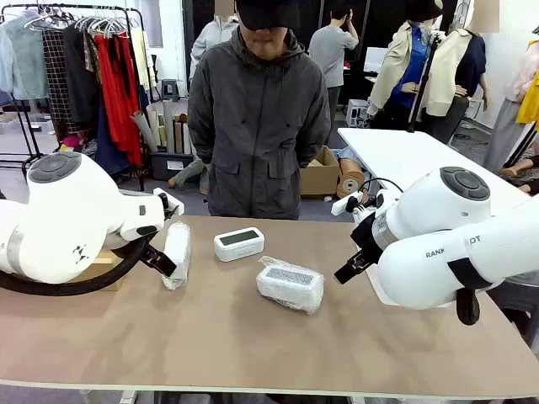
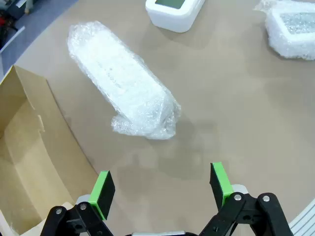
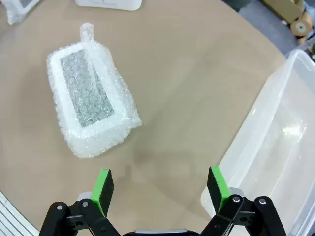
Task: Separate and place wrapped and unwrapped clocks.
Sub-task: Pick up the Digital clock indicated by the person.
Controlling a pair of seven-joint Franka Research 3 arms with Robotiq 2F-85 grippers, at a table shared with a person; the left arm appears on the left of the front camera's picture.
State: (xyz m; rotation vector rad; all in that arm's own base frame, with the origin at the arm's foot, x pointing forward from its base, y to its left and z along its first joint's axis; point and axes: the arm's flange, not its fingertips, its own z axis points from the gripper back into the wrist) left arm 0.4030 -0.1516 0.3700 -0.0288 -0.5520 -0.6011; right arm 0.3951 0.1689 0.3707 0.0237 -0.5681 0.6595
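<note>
Two empty pincers stand spread: the left gripper (image 2: 161,186) near a white rectangular clock in clear bubble wrap (image 2: 123,88) beside a brown cardboard box (image 2: 29,147), the right gripper (image 3: 161,189) near a second bubble-wrapped white clock (image 3: 91,105) and a clear plastic tub (image 3: 275,137). Beyond lies a bare white clock (image 1: 239,244).

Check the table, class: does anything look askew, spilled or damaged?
Nothing stands out. The bare clock, left wrapped clock and right wrapped clock lie apart on the table, intact; nothing spilled. The wrap's loose bunched ends look ordinary.
</note>
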